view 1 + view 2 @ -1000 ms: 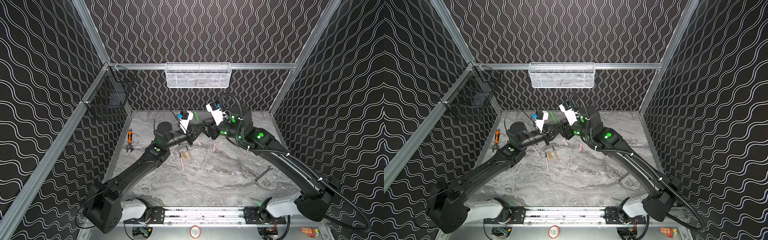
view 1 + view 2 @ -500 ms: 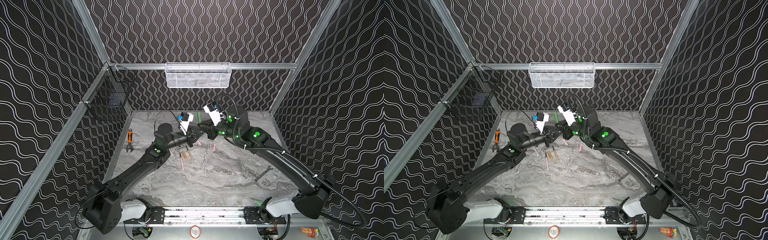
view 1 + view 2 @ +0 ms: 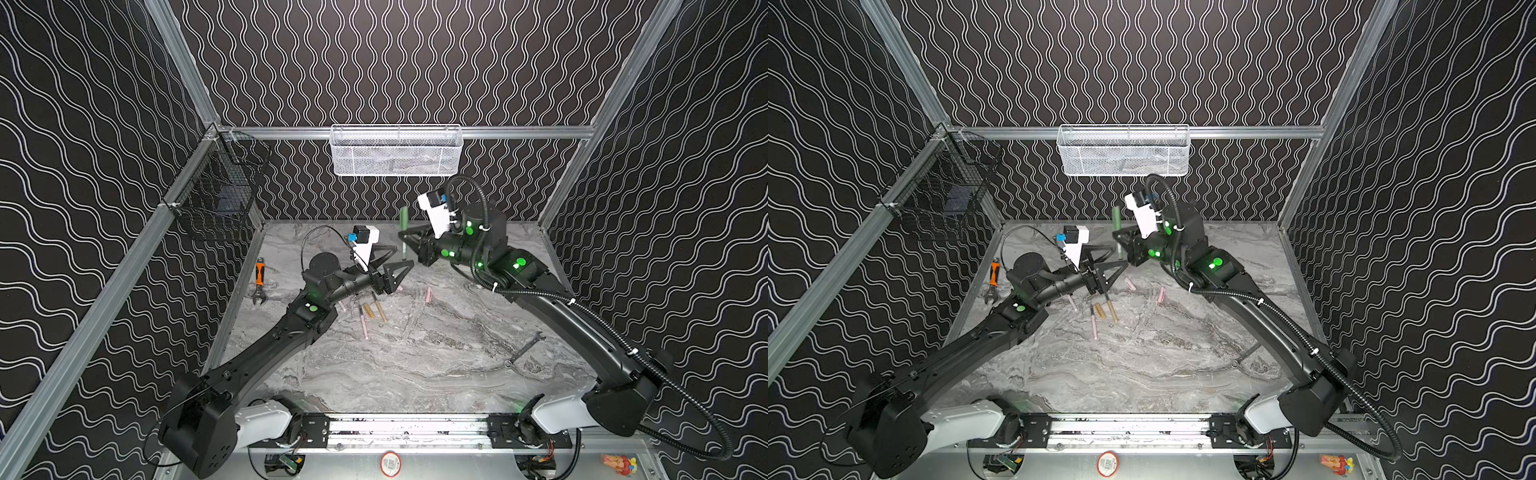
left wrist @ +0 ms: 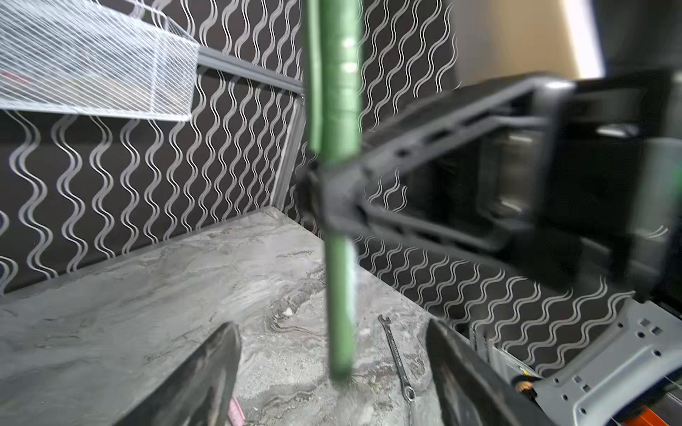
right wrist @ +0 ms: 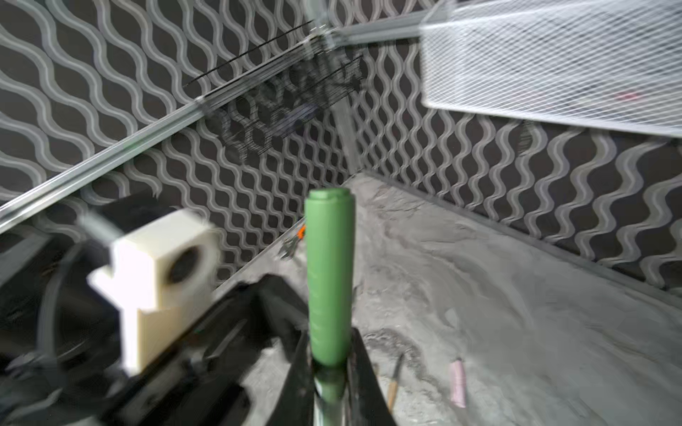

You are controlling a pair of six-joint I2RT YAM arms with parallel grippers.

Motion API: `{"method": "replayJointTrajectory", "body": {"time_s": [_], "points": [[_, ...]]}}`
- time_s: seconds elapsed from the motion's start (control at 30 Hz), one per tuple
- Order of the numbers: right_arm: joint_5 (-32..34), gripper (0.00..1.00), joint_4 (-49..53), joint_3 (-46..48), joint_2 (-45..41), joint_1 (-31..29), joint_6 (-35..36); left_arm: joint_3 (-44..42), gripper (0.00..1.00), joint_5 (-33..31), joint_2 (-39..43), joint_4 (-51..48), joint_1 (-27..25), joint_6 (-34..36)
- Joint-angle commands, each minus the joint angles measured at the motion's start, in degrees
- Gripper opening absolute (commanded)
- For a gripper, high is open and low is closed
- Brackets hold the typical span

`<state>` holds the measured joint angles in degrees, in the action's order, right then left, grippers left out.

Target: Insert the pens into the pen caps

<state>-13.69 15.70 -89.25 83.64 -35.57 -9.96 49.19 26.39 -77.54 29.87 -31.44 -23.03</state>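
Observation:
A dark green pen [image 3: 403, 245] stands upright above the table's back middle, with the green pen cap [image 3: 403, 217] on its upper end. My right gripper [image 3: 405, 237] is shut on the pen just below the cap [image 5: 329, 276]. My left gripper [image 3: 399, 257] is open below and in front of the pen, and the pen's lower end [image 4: 341, 295] hangs between its spread fingers without touching them. On the table lie a pink pen [image 3: 364, 322], a gold-tan cap [image 3: 369, 310], a gold-tan pen [image 3: 379, 309] and a pink cap [image 3: 428, 294]. The left arm partly hides another pink pen [image 3: 1072, 303], and a second pink cap [image 3: 1130, 284] lies nearby.
An orange-handled wrench [image 3: 259, 280] lies by the left wall. A grey spanner [image 3: 524, 350] lies at the right front. A white mesh basket [image 3: 397, 151] hangs on the back wall and a black wire basket [image 3: 216, 199] on the left wall.
My left gripper has opened, let go of the green pen and dropped back slightly. The right gripper has shut on the pen and lifted it a little.

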Motion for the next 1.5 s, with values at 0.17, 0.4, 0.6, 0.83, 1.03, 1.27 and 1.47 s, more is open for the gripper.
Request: {"method": "replayJointTrajectory", "body": {"time_s": [0.17, 0.4, 0.6, 0.83, 1.03, 1.27, 1.47], "points": [[6.2, 0.1, 9.9, 8.0, 6.8, 17.2, -4.0, 1.2, 0.82, -23.8, 1.9, -10.4, 0.0, 1.2], [6.8, 0.12, 15.0, 8.3, 19.1, 24.2, -4.9, 3.6, 0.81, -29.3, 0.4, -17.2, 0.0, 0.5], [8.7, 0.13, 19.4, 4.8, 30.7, 25.7, -4.4, 4.2, 0.81, -31.0, 0.4, -18.6, -0.1, 0.9], [9.0, 0.16, 21.1, 2.3, 36.2, 25.9, -3.7, 4.1, 0.81, -31.1, 0.0, -18.7, 0.0, 0.9], [9.3, 0.19, 21.6, 1.8, 38.3, 25.9, -3.7, 4.8, 0.81, -30.1, -0.3, -19.0, 0.0, 1.8], [7.7, 0.28, 20.9, 2.7, 36.8, 25.9, -4.4, 4.9, 0.81, -29.4, -0.1, -18.9, 0.0, 1.8], [7.9, 0.35, 22.0, 1.3, 32.8, 25.5, -5.0, 4.8, 0.81, -29.5, 0.2, -18.9, 0.0, 2.3]]}}
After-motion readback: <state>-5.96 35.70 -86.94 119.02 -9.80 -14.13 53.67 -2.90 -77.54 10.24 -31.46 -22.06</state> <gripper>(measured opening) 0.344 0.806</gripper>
